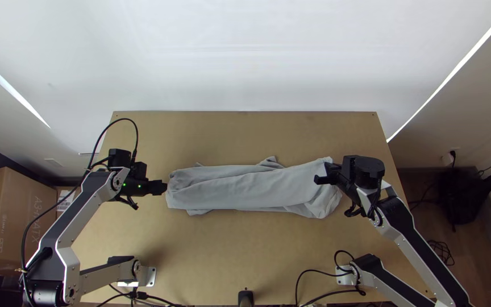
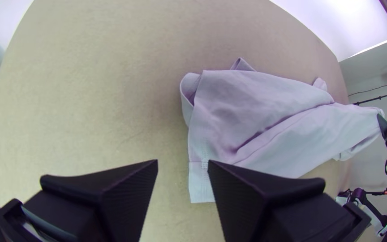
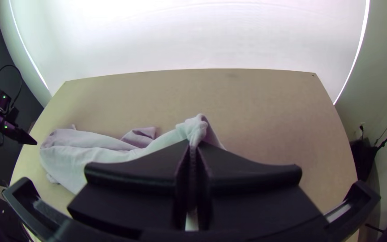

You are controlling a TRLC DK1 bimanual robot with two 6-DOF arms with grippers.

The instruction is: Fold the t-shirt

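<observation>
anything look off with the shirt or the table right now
The shirt looks untidy: a long, creased strip, with a flap poking out along its far edge and its right end bunched up in the right gripper. I see no spill or damage.

Shirt (image 1: 245,189) blocks middle, tabletop (image 1: 223,136) free beyond

The right gripper (image 1: 321,173) hides some of the t-shirt (image 1: 245,190), and the top view's edge crops a cardboard box (image 1: 21,210).
</observation>
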